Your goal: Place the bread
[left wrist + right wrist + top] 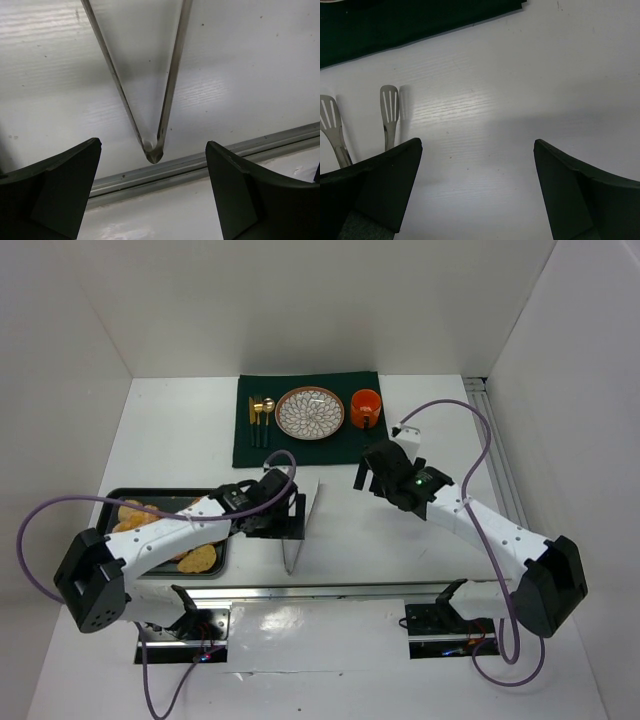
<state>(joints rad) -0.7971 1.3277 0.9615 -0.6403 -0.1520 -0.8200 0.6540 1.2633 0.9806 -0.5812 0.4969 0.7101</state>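
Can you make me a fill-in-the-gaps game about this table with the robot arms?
1. On the dark green placemat, the round patterned plate sits between the gold cutlery and the ____ cup.
2. The slices of toasted bread lie in the dark baking tray beside the ____ arm.
3. The silver metal tongs lie on the white table below the left gripper, whose jaws are ____.
Missing words: orange; left; open.

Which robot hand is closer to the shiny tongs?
Left. The left gripper hovers right over the tongs, open, with their hinge end showing between its fingers. The right gripper is off to the tongs' right, beside their slotted tips, not over them.
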